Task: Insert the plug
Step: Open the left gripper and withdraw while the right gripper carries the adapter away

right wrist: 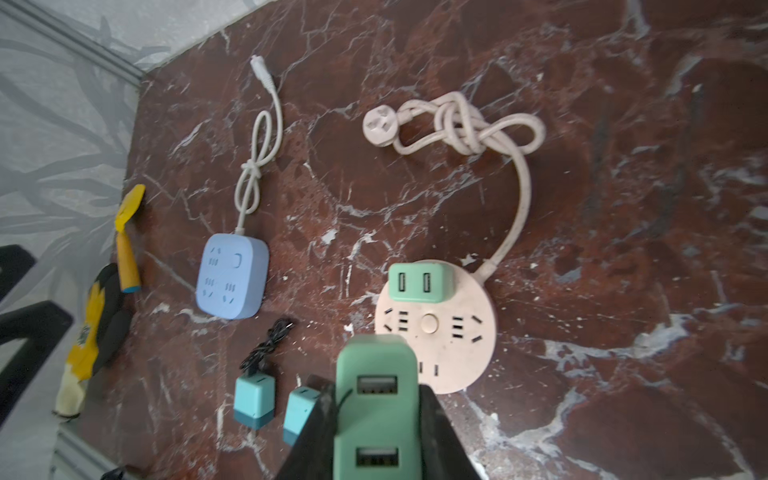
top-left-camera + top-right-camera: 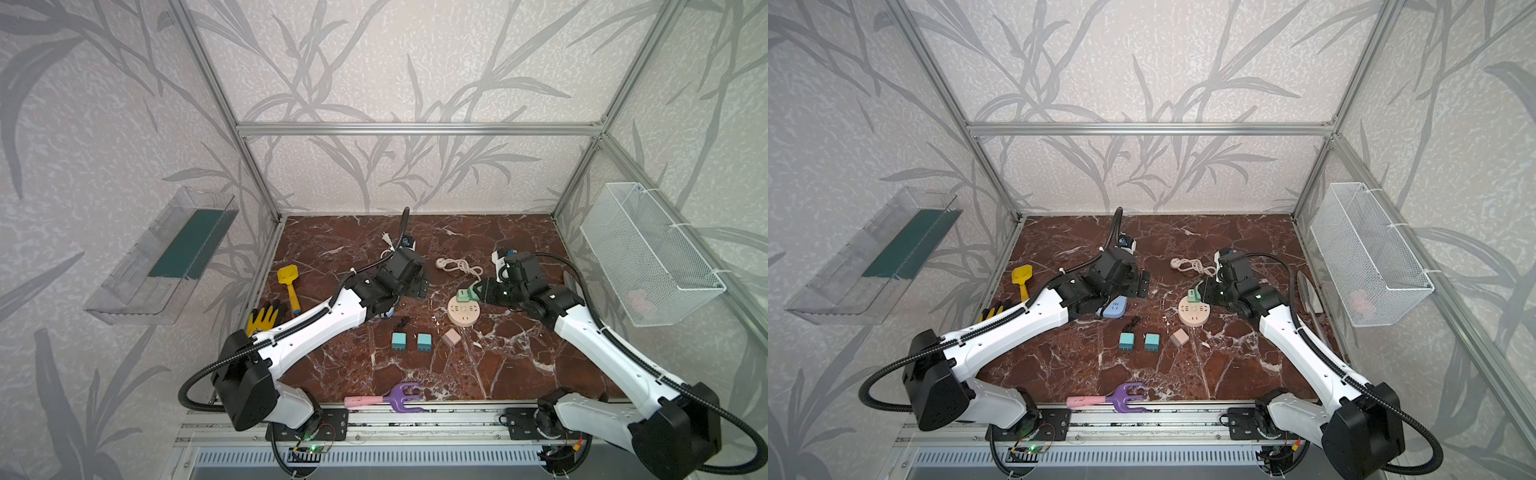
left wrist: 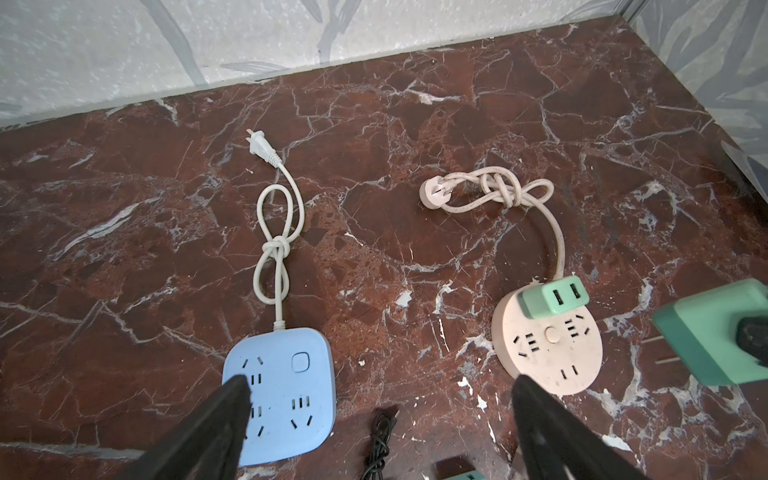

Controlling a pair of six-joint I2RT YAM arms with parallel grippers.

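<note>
My right gripper [image 1: 376,388] is closed on a green USB charger [image 1: 374,357]. One finger presses each of its sides, and its two USB ports face my wrist camera. I hold it in the air just beside the round pink power strip [image 2: 464,315], at the edge on my right arm's side. In the left wrist view its prongs are bare, so it sits in no socket yet.

This strip already holds one thing: a second green USB charger [image 3: 555,297] stands plugged in the socket next to the cord. Its other sockets are free.

My left gripper [image 3: 382,399] has the jaws wide apart and holds nothing. It hangs over the marble table [image 3: 374,208], between the blue power strip [image 3: 286,386] and the pink one. The sockets of the blue strip that I can see are free.

On the right wall, the wire basket [image 2: 648,249] contains something pale pink [image 2: 636,299], too blurred to name. On the left wall, the clear plastic tray [image 2: 137,291] has a dark green sheet [image 2: 187,245] in it.
</note>
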